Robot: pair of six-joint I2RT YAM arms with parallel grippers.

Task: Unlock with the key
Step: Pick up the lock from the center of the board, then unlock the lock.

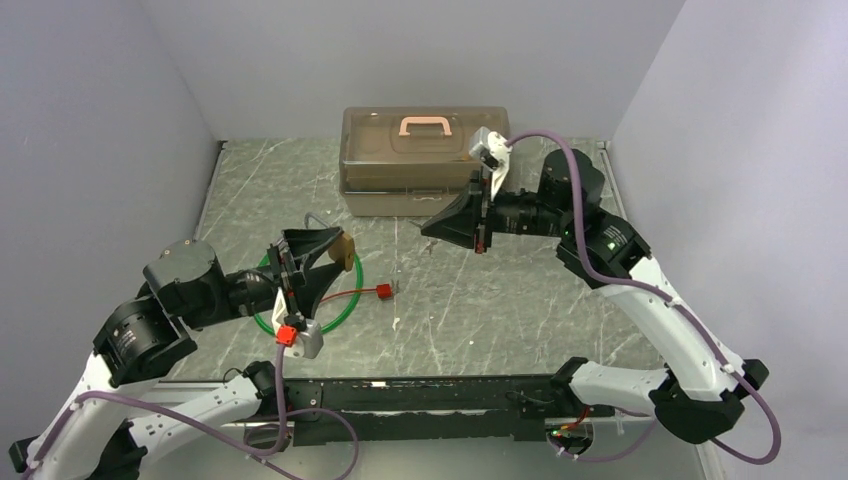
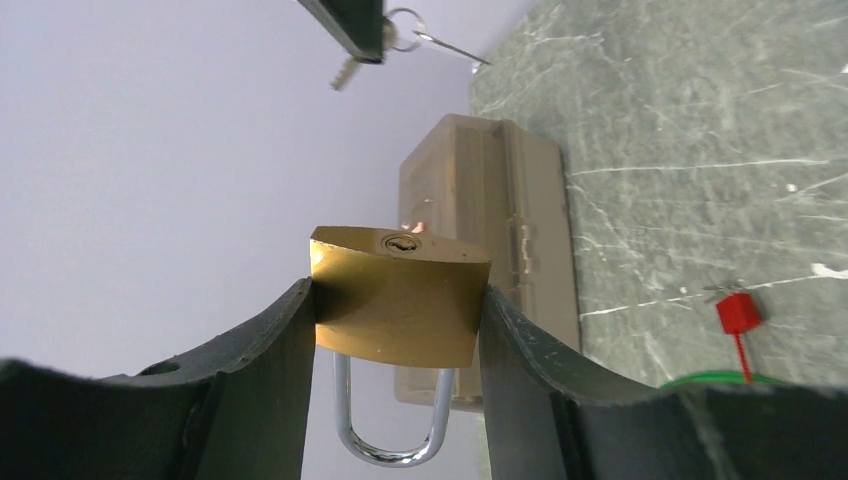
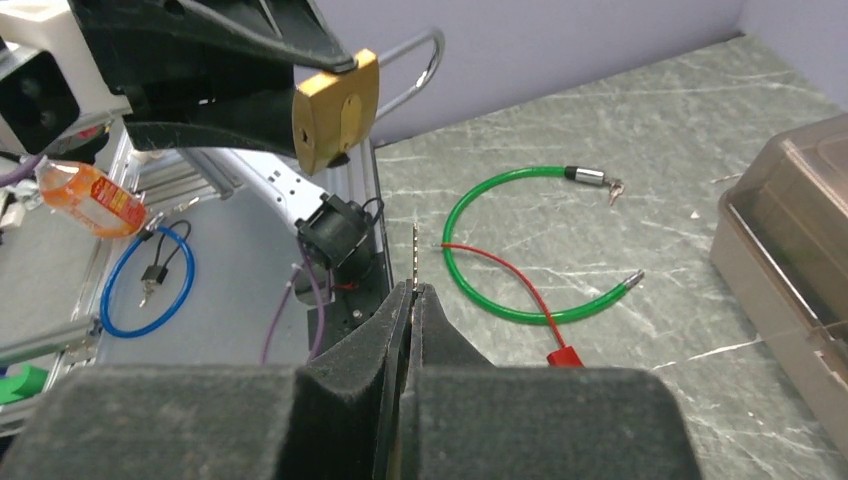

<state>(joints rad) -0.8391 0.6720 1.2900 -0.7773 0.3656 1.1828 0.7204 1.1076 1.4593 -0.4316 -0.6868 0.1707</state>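
— Where's the key?
— Pinched in the right gripper (image 3: 412, 292), which is closed tight on it. The key (image 3: 414, 256) sticks out past the tips, edge-on from that wrist. Its ring (image 2: 405, 25) shows beside the finger from the other wrist.
— And the padlock?
— Up in the air in the left gripper (image 1: 335, 250), jaws clamped on the two sides of the brass body. The padlock (image 2: 398, 295) has its keyhole (image 2: 400, 243) turned towards the key. The shackle (image 2: 390, 440) points back at the wrist, both legs in the body.
— Are they close?
— Apart. There's an open gap of air between them, with nothing in it.
— What's below?
— Mostly bare table (image 1: 520, 310). The green cable (image 3: 500, 300) lies in a loop under the left gripper. The red tag (image 2: 738, 312) on its wire (image 3: 500, 265) lies flat between the two grippers, nearer the left one.
— Anything crowding the right arm?
— The box (image 1: 425, 160) at the back wall (image 1: 400, 50). The right gripper hangs just in front of its right corner. Walls also close off left and right, and the near edge is the rail (image 1: 430, 385) by the arm bases.
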